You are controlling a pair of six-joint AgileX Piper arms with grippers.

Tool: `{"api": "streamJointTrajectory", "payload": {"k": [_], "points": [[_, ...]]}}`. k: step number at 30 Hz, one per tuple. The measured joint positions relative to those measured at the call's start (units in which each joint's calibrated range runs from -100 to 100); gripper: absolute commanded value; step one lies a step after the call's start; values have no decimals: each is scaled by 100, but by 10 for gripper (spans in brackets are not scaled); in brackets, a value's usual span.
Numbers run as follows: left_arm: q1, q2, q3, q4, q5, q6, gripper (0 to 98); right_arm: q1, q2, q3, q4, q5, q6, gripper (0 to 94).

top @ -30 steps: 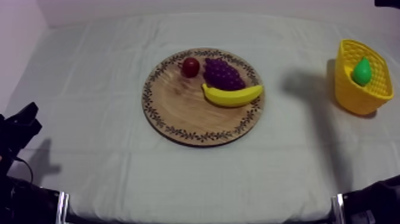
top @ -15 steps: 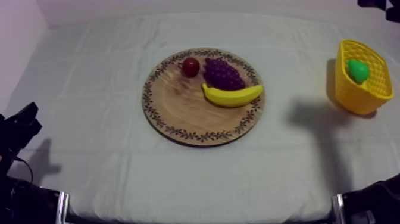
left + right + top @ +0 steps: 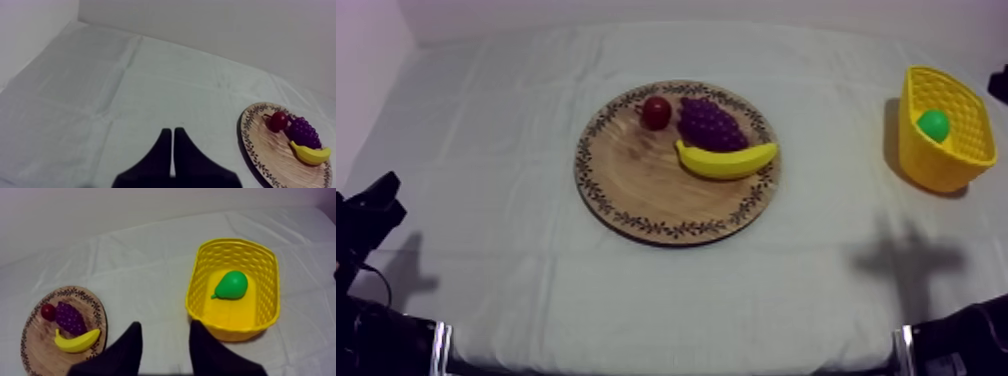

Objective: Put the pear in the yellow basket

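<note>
Top view, pear point(image 3: 934, 125): lies low inside the yellow basket point(image 3: 926, 165) at the right side of the bench
Top view, wooden board point(image 3: 636, 185): mid-bench, well apart from the basket; it carries a banana point(image 3: 726, 160), grapes point(image 3: 711, 123) and a small red fruit point(image 3: 656, 112), and no pear
Left wrist view, left gripper point(image 3: 172, 131): fingers pressed together into a narrow wedge, holding nothing, above bare cloth with the board off to one side
Right wrist view, right gripper point(image 3: 162, 328): fingers spread apart with nothing between them, above the cloth between board and basket, near the basket's wall
Right wrist view, pear point(image 3: 231, 285): on its side on the basket floor, stem end toward the board, clear of the fingers
Task state: the drop looks made; what remains is probably to clear the right arm
Risk: the spread fingers sit close to the basket; a low or sideways pull-back could clip the rim, and so light a basket would likely slide or tip and spill the pear
Writing: none readable; the board's rim shows a leafy pattern without letters, and no brand shows on basket or fruit
</note>
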Motion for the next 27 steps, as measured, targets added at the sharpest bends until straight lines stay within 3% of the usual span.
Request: {"api": "streamJointTrajectory", "payload": {"k": [6, 13, 20, 27], "points": [[0, 0, 0, 0, 0, 0, 1, 24, -841, 775, -37, -499, 109, 101], [0, 0, 0, 0, 0, 0, 1, 34, -1689, 1755, -287, -1263, 422, 21], [0, 0, 0, 0, 0, 0, 1, -45, -2556, 2821, -389, -1708, 658, 4], [0, 0, 0, 0, 0, 0, 1, -52, -3211, 3669, -419, -1777, 778, 3]]}}
